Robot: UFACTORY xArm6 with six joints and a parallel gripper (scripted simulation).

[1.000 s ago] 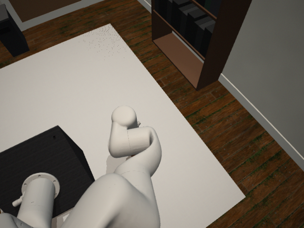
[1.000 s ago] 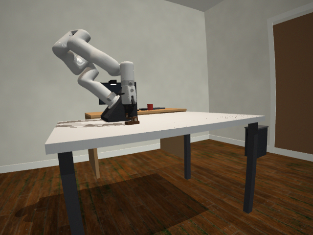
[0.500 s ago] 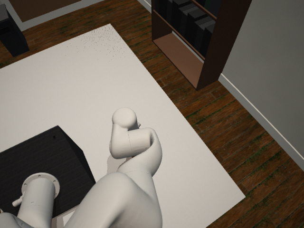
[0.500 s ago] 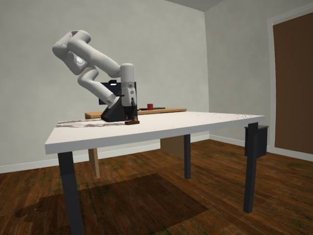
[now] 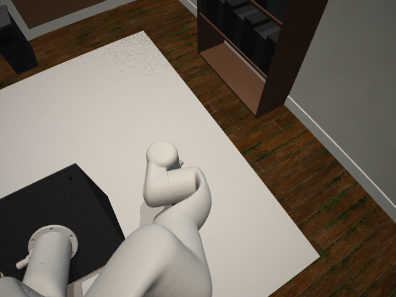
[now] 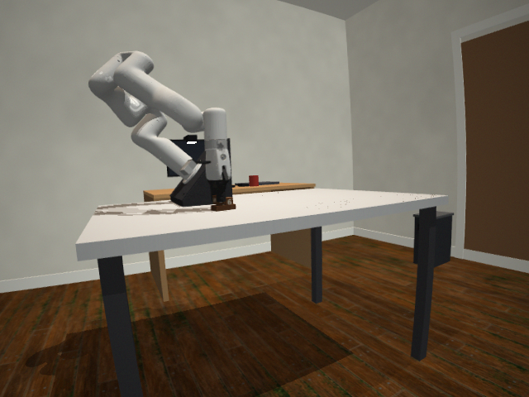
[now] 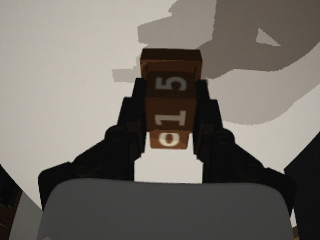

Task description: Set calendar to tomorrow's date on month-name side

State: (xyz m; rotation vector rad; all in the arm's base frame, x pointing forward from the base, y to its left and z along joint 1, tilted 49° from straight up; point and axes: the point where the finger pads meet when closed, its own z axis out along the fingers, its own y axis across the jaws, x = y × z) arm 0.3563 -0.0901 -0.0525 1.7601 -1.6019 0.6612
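In the wrist view my gripper points straight down, and its black fingers are shut on the two sides of a brown calendar cube with white digits. I read a "5" farthest from me, then a "1", and a "0" nearest me. The far end of the brown tray shows just beyond the cube. In the exterior view the gripper is low over the tray on the white table, and a cube with a white digit shows beside the fingers. I cannot tell whether the held cube touches the tray's floor. In the overhead view the arm hides the calendar.
The black base block of the arm stands close behind the tray, and also shows in the side view. The table's right edge is a short way off. A bookshelf stands beyond it. A desk with a red cup is behind the table.
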